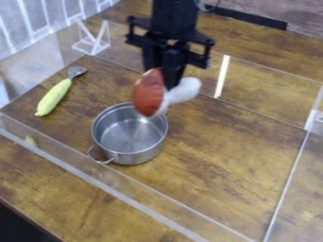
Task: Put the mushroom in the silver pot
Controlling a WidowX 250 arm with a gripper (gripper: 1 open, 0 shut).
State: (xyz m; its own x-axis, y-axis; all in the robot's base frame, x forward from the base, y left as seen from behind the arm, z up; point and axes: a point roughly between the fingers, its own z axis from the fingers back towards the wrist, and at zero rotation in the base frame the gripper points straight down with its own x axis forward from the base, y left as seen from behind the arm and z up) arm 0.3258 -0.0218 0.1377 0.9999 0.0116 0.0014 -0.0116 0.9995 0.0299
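My gripper [169, 76] hangs from the black arm at the upper middle, pointing down, shut on the mushroom [157, 94]. The mushroom's reddish-brown cap points down-left and its white stem sticks out to the right of the fingers. It hangs in the air just above the far rim of the silver pot [128, 131]. The shiny round pot stands on the wooden table left of centre, with nothing visible inside it and a small handle at its front left.
A utensil with a yellow-green handle and a grey metal head lies at the left. A small clear stand [91, 40] sits at the back left. Low clear walls [222, 76] border the wooden work area, with one upright panel right of the gripper.
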